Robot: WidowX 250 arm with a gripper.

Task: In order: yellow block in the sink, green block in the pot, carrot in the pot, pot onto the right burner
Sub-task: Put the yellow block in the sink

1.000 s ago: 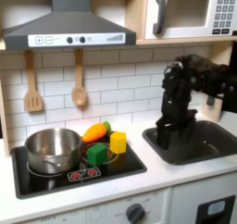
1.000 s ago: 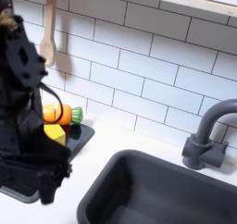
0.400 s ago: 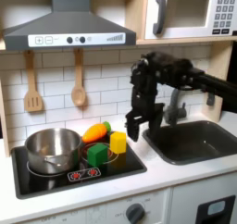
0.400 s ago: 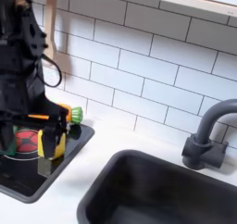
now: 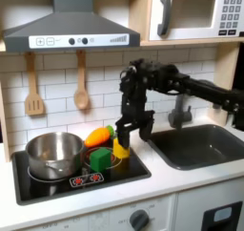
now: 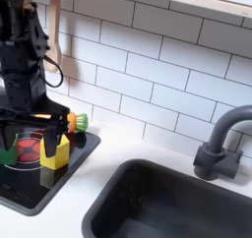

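Note:
On the black cooktop (image 5: 133, 165), the yellow block (image 5: 122, 150) (image 6: 56, 153) sits at the back right corner. The green block (image 5: 100, 159) lies just to its left in the first exterior view. The carrot (image 5: 97, 136) (image 6: 51, 120) lies behind them. The silver pot (image 5: 54, 155) stands on the burner at the first exterior view's left. My gripper (image 5: 122, 132) (image 6: 32, 147) hangs right over the yellow block, open, fingers pointing down with nothing held. The dark sink (image 5: 207, 146) (image 6: 172, 205) is empty.
A dark arched faucet (image 5: 179, 111) (image 6: 222, 144) stands behind the sink. A wooden spatula (image 5: 33, 90) and spoon (image 5: 81, 86) hang on the tiled wall under the range hood (image 5: 69, 30). A red burner ring (image 5: 87, 179) is behind the green block.
The arm has swung from above the sink to the first exterior view's left and now hovers over the yellow block. No object has moved.

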